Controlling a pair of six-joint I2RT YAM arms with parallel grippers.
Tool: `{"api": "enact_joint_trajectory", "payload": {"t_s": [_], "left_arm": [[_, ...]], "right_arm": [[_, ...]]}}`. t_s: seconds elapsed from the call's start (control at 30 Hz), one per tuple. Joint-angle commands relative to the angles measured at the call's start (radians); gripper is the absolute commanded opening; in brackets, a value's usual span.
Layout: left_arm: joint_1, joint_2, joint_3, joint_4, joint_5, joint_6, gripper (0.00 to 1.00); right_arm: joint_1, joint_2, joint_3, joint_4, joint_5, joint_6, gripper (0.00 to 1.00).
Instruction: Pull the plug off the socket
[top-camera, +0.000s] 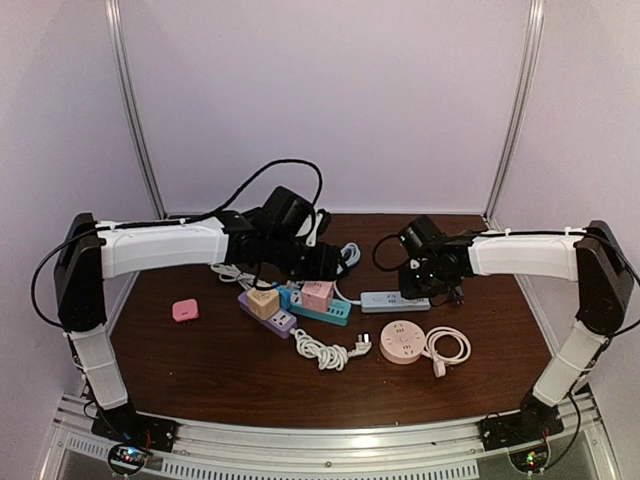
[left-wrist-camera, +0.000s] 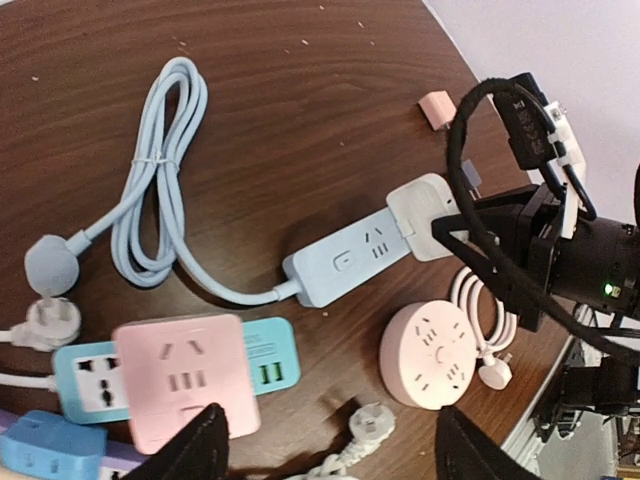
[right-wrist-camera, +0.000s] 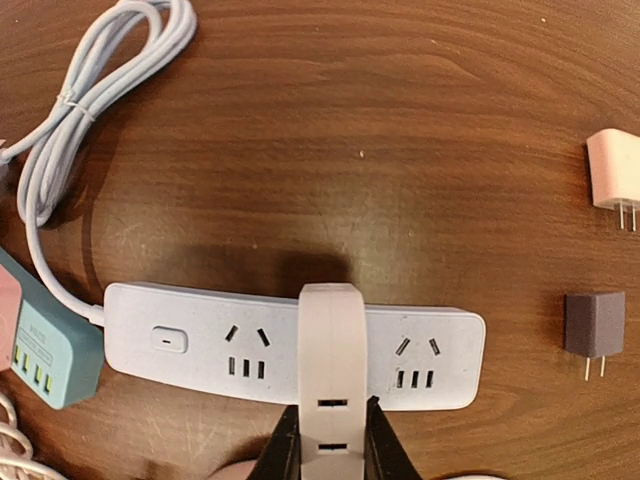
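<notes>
1. The right fingers pinch the white plug from both sides, at the end nearest the wrist. The plug is seated across the middle of the pale blue power strip, straight ahead of the fingertips. With a hold on one end only, a pull could tilt the plug instead of drawing it straight, and the prongs could bind.
2. Nothing pins the strip down. The left fingers stand spread wide with nothing between them, and the pink cube adapter lies just ahead of one of them, well apart from the plug. If the fit is tight, the whole strip would probably rise off the tabletop with the plug.
3. A lifted strip would drag its coiled cord, which lies off to the left of the right fingers. It could also knock the teal strip just beside its end.
4. The plug's sides look smooth, so a sharp tug may make the fingers slide off.
</notes>
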Motion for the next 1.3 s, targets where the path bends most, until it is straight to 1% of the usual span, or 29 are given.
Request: {"api": "enact_joint_trajectory", "payload": {"t_s": [0.0, 0.07, 0.17, 0.23, 0.3, 0.67, 0.9, 1.27], "left_arm": [[-0.071, 0.114, 0.106, 0.05, 0.021, -0.024, 0.6], [-0.096, 0.168, 0.15, 0.054, 0.015, -0.028, 0.49], [-0.117, 0.238, 0.193, 0.079, 0.017, -0.038, 0.35], [-0.124, 0.277, 0.224, 0.084, 0.014, -0.037, 0.3], [-0.13, 0.313, 0.256, 0.086, 0.007, -0.03, 0.27], [-0.128, 0.451, 0.39, 0.064, -0.03, 0.021, 0.21], [-0.114, 0.519, 0.445, 0.039, -0.033, 0.03, 0.17], [-0.108, 0.597, 0.468, 0.037, -0.022, 0.024, 0.12]], "right_arm": [[-0.001, -0.109, -0.099, 0.02, -0.043, -0.04, 0.02], [-0.001, -0.152, -0.147, 0.058, -0.075, -0.039, 0.02], [-0.001, -0.183, -0.188, 0.095, -0.115, -0.031, 0.01], [0.0, -0.191, -0.21, 0.128, -0.134, -0.024, 0.0], [0.001, -0.19, -0.229, 0.177, -0.181, -0.011, 0.0], [0.006, -0.138, -0.232, 0.327, -0.206, 0.041, 0.0], [0.001, -0.119, -0.221, 0.332, -0.209, 0.067, 0.0], [-0.016, -0.15, -0.262, 0.372, -0.253, 0.103, 0.0]]}}
